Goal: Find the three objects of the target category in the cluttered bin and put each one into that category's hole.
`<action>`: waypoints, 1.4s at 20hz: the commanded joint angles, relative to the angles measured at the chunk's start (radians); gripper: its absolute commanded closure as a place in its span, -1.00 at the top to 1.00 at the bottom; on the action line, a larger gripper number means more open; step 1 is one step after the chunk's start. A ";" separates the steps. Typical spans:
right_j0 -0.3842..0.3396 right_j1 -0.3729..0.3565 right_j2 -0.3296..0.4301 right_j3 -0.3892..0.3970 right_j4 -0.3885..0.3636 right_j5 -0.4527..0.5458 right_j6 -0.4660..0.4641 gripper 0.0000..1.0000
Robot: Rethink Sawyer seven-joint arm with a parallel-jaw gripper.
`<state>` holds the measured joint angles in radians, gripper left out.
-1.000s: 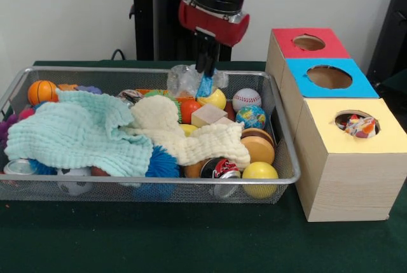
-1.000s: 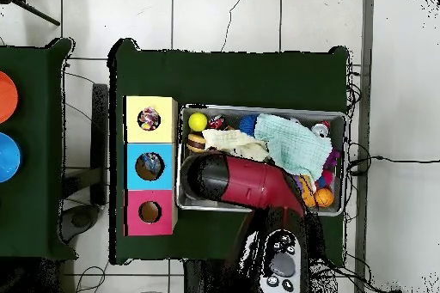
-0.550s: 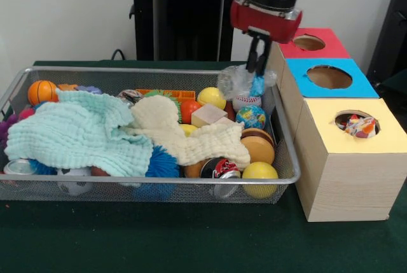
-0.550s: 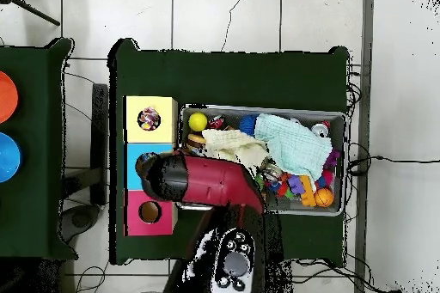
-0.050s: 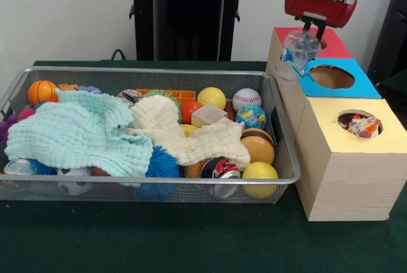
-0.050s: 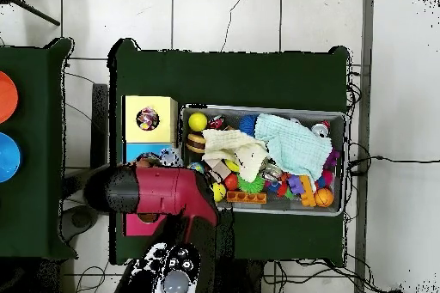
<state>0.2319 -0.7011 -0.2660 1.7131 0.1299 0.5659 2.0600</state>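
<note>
1. We can read no text, number or brand in either view.
2. The can (image 5: 219,168) at the front of the wire bin (image 5: 287,158) has a red, black and white print, but we cannot make out any letters on it.
3. The small globe ball (image 5: 250,117) shows a map pattern only; no names on it are legible.
4. The red (image 5: 331,47), blue (image 5: 359,85) and yellow (image 5: 388,136) box tops carry no labels that we can see.

Red arm (image 6: 159,193) covers 2 boxes — yellow box (image 6: 149,119) clear.
</note>
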 commanded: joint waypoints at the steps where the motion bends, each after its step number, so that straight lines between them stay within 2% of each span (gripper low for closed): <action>1: 0.005 0.012 -0.017 0.078 0.089 0.119 0.307 -1.00; 6: 0.018 0.050 -0.027 0.072 0.106 0.072 0.301 -1.00; 8: 0.031 0.055 -0.056 0.050 0.095 0.088 0.298 -1.00; 12: 0.091 0.056 -0.205 -0.051 0.014 0.153 0.280 -1.00; 17: 0.102 0.048 -0.291 -0.111 -0.016 0.195 0.211 -1.00; 22: 0.088 0.030 -0.299 -0.110 -0.012 0.212 0.180 -1.00; 28: 0.024 0.059 -0.247 -0.082 0.013 0.125 0.150 -1.00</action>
<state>0.3242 -0.6846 -0.5523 1.6310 0.1486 0.6623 2.0600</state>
